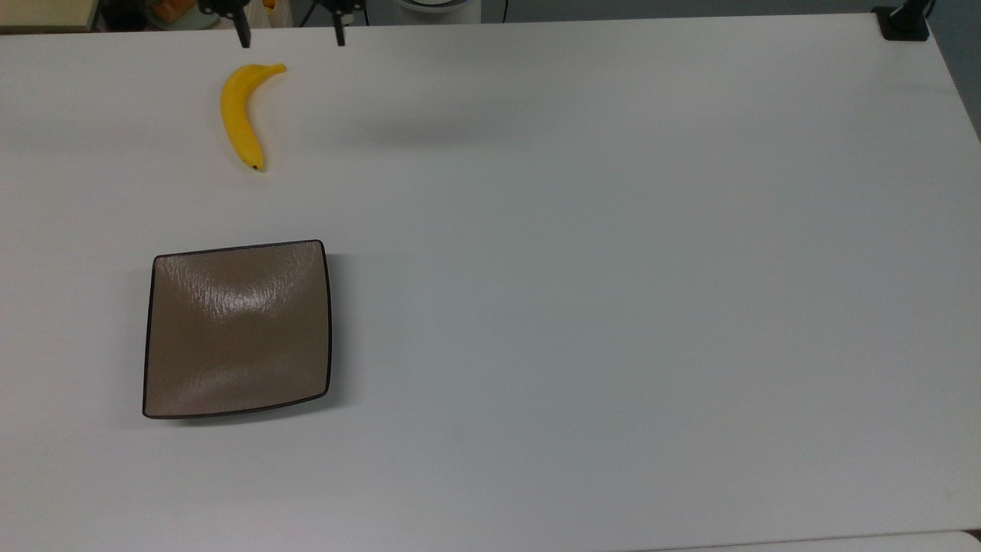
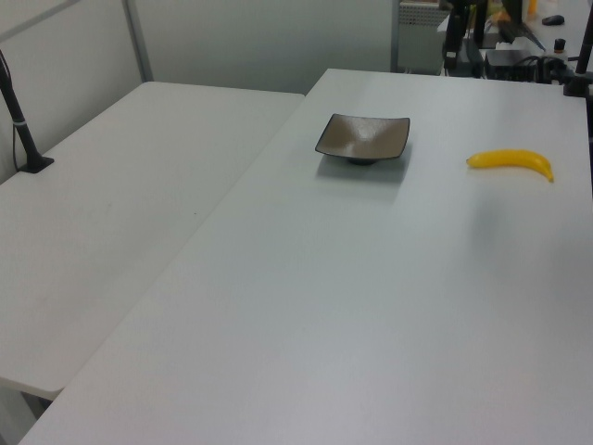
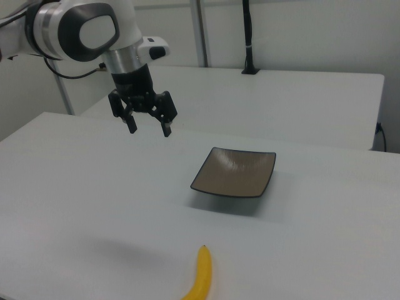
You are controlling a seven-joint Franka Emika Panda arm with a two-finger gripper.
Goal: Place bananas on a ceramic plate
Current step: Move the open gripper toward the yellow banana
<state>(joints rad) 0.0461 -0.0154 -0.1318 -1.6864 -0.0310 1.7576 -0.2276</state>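
No legible writing seen. We note the gripper [image 3: 149, 127] hanging high, fingers wide apart, empty — banana [image 3: 200, 275] well below, nearer the right view's camera; plate [image 3: 234, 172] at the right view's right.

white table [image 1: 613, 268], banana [image 1: 240, 115], brown plate [image 1: 237, 330]

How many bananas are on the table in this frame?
1. The banana lies on the white table, apart from the ceramic plate and toward the top view's upper left. The plate holds nothing, and nothing on the table could hide another.
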